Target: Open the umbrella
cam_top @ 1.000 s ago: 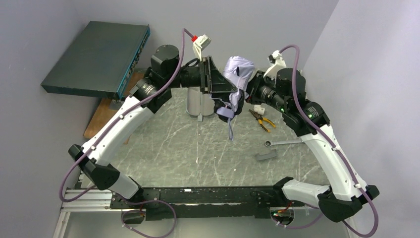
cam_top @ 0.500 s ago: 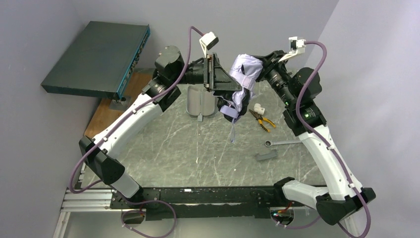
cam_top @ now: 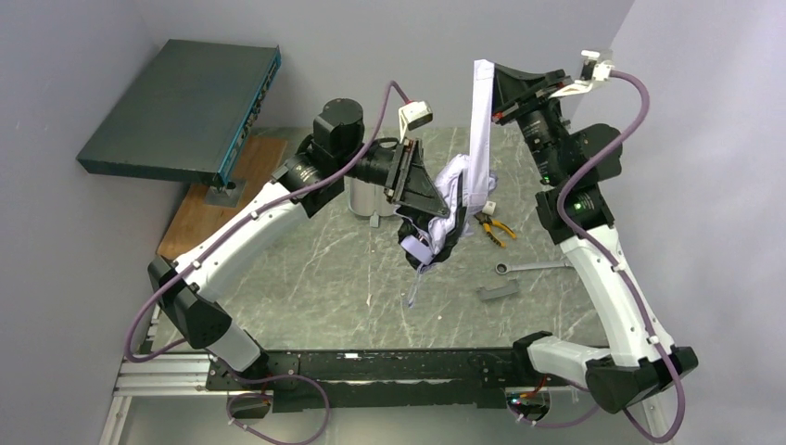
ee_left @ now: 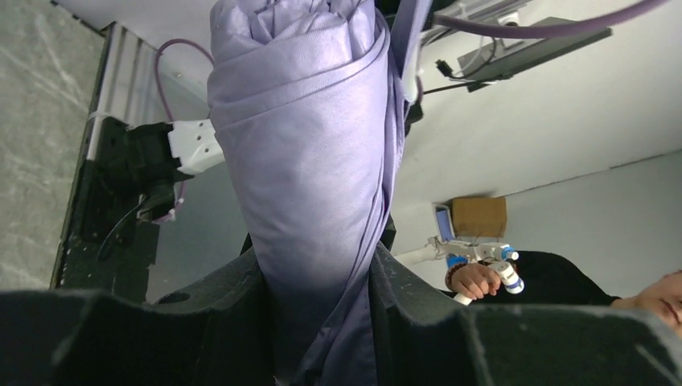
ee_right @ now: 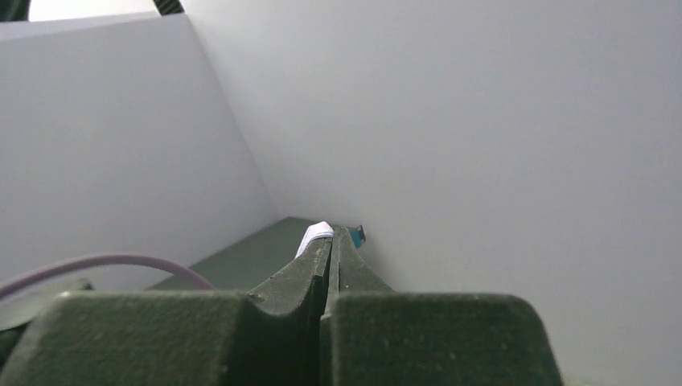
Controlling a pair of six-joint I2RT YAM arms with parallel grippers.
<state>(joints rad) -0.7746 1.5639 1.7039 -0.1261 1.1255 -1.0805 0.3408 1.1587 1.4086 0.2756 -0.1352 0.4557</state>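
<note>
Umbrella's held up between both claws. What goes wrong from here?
1. The right claw pinches only a thin fabric strip at its very tips, so pulling harder may slip it free or tear it.
2. The left claw clamps around the rolled umbrella, so the canopy probably cannot spread.

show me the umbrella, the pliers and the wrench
umbrella (ee_left: 306, 161), left wrist view, on the rolled lavender canopy
pliers (cam_top: 496, 228), top view, on the yellow handles
wrench (cam_top: 533, 267), top view, on its shank
</note>
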